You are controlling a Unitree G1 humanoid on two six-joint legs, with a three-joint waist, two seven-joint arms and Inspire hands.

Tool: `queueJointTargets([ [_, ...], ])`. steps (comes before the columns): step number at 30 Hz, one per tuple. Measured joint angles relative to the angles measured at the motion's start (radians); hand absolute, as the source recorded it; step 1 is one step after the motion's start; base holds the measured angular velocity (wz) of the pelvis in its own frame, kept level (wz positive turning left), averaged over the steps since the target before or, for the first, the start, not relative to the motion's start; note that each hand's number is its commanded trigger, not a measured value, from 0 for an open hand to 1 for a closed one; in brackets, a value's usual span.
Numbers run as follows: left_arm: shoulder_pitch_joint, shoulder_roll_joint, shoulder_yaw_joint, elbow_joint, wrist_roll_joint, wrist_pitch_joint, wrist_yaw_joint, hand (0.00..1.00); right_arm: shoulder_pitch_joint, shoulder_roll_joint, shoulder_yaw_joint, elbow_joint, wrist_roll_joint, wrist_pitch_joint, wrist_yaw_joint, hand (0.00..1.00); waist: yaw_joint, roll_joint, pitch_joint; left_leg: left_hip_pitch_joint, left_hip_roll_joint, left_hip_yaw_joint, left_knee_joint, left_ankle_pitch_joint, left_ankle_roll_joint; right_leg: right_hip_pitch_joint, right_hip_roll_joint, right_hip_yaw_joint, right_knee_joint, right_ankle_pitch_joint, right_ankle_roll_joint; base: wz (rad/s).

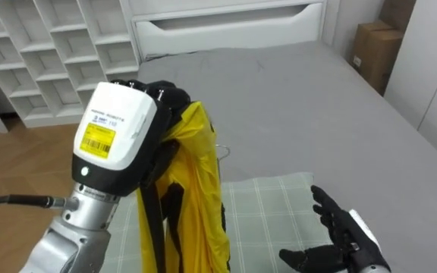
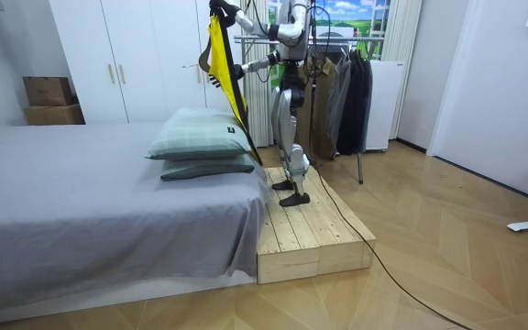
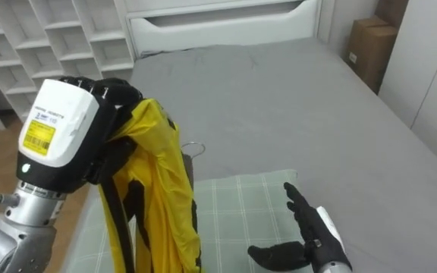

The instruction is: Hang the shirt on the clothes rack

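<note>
A yellow garment (image 1: pixel 196 189) with black trim hangs from my raised left hand (image 1: pixel 165 98), whose fingers are curled round its top. The metal hook of a hanger (image 1: pixel 222 149) pokes out beside the cloth. My right hand (image 1: pixel 340 235) is open, palm facing left, low at the right over a green checked pillow (image 1: pixel 271 205), apart from the garment. In the room view I stand on a wooden platform (image 2: pixel 310 229) at the foot of the bed, holding the garment (image 2: pixel 225 64) high above the pillows.
The grey bed (image 1: pixel 317 114) stretches ahead, with a white headboard behind it. White cubby shelves (image 1: pixel 44 53) stand at the left and a cardboard box (image 1: pixel 374 49) at the right. A rack with dark clothes (image 2: pixel 346 92) is behind me.
</note>
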Motion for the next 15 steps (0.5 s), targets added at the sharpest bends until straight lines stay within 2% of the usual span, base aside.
queueJointTargets([
  [6, -0.010, 0.004, 0.000, -0.031, 0.021, 0.008, 0.005, 1.00, 0.002, 0.002, 0.029, 0.018, 0.222, 0.001, 0.036, 0.00, 0.016, 0.000, 0.0001, -0.008, 0.000, 0.000, 0.001, 0.000, 0.000, -0.005, 0.000, -0.002, -0.001, 0.000, 0.000, 0.00],
  [11, -0.016, 0.004, 0.000, -0.032, 0.020, 0.017, 0.005, 1.00, -0.005, 0.007, 0.069, 0.040, 0.271, 0.001, 0.060, 0.00, 0.019, 0.000, -0.0005, -0.015, -0.001, -0.003, 0.005, 0.000, 0.000, -0.007, 0.000, -0.004, -0.001, 0.000, 0.000, 0.01],
  [13, -0.021, 0.000, -0.013, -0.033, 0.025, 0.032, 0.005, 1.00, -0.018, 0.018, 0.105, 0.073, 0.309, 0.002, 0.073, 0.00, 0.022, 0.001, -0.0010, -0.017, -0.001, -0.005, 0.011, 0.000, 0.000, -0.006, -0.002, -0.009, 0.001, 0.000, 0.000, 0.04],
  [15, -0.021, -0.003, -0.015, -0.041, 0.039, 0.032, 0.005, 1.00, -0.019, 0.028, 0.129, 0.082, 0.346, 0.003, 0.090, 0.00, 0.022, 0.002, -0.0012, -0.018, 0.000, -0.006, 0.014, 0.000, 0.000, -0.006, -0.004, -0.013, 0.002, 0.000, 0.000, 0.04],
])
